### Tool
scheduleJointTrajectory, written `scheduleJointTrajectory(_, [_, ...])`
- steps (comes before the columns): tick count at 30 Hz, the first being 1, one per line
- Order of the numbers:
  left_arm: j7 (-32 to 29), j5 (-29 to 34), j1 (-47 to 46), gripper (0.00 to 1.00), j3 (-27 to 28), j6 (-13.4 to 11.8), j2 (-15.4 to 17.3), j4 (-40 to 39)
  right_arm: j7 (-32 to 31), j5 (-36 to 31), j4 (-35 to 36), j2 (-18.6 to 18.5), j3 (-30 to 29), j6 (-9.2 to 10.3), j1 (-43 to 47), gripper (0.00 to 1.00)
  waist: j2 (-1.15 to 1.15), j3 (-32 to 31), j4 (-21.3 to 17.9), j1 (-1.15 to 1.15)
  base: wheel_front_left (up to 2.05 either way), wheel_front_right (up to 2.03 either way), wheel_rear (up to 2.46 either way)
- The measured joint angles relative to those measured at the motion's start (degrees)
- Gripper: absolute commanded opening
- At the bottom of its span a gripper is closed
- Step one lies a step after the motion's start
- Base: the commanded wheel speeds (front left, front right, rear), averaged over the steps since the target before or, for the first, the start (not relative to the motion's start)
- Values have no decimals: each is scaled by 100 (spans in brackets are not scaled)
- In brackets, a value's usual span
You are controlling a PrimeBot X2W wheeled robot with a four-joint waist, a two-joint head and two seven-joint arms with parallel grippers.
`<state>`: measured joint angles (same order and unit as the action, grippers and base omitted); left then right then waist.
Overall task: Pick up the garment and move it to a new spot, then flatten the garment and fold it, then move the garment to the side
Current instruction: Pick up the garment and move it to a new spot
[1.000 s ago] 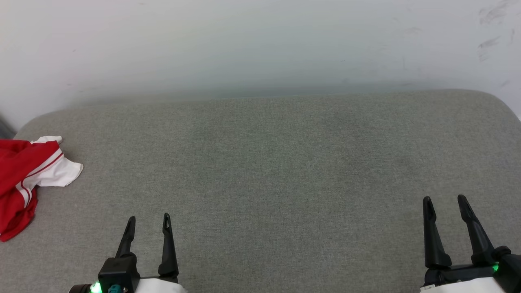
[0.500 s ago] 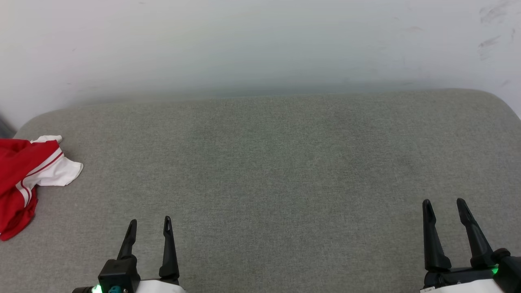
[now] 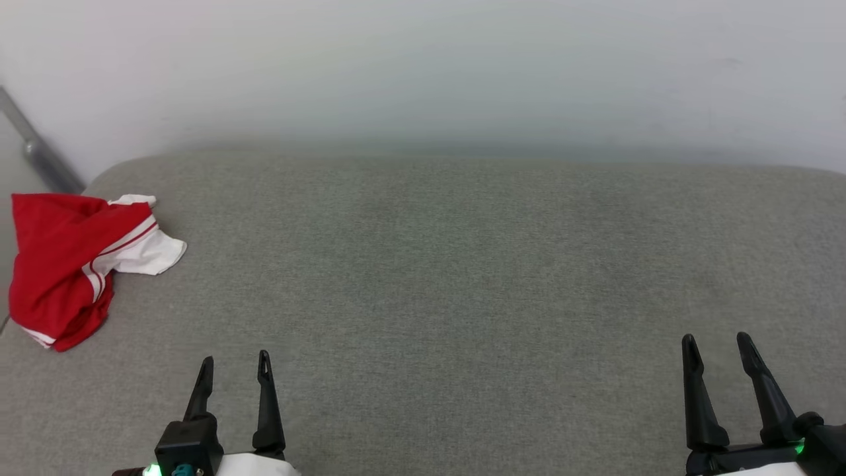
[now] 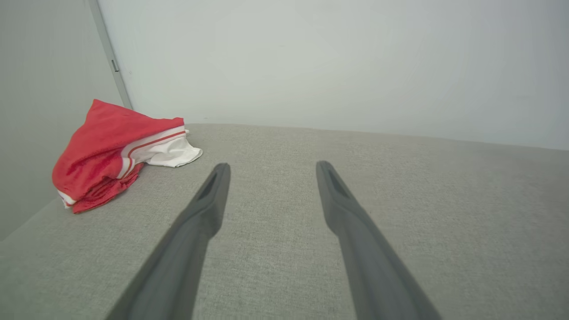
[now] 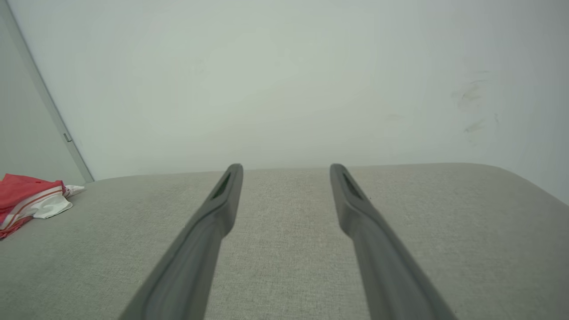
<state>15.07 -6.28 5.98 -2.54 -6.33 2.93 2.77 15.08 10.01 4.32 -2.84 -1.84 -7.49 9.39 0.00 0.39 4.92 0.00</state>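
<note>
On surface (image 3: 462, 277) far left: garment (image 3: 66, 264) bunched, front hidden in folds
Left pincer (image 3: 235, 360): apart, empty
Right pincer (image 3: 716, 339): apart, empty

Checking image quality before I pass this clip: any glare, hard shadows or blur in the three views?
Head view: soft, even light, no glare or hard shadows; garment sharp; faint green tint on the grey surface mid-frame. Left wrist view: fingers of the left gripper blurred near the lens, garment crisp. Right wrist view: right gripper fingers likewise blurred; garment cut by the left edge.
</note>
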Motion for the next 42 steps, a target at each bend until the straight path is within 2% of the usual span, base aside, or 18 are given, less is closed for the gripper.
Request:
scheduleJointTrajectory(7, [0, 2, 32, 100, -11, -55, -1, -34, 0, -42, 9, -1, -19, 0, 55, 100, 0, -11, 475, 0, 0, 0, 0])
scheduleJointTrajectory(28, [0, -54, 185, 100, 131, -233, -1, -46, 1, -152, 5, -1, 196, 0, 141, 100, 0, -18, 2289, 0, 0, 0, 0])
scheduleJointTrajectory(38, [0, -209, 195, 100, 197, -326, -2, -66, 0, -214, -15, 0, 292, -1, 85, 100, 0, 95, 2411, 0, 0, 0, 0])
scheduleJointTrajectory(42, [0, -292, -69, 100, 394, -115, -3, 48, 1, -247, 22, 0, 264, -1, 85, 100, 0, 175, 2411, 0, 0, 0, 0])
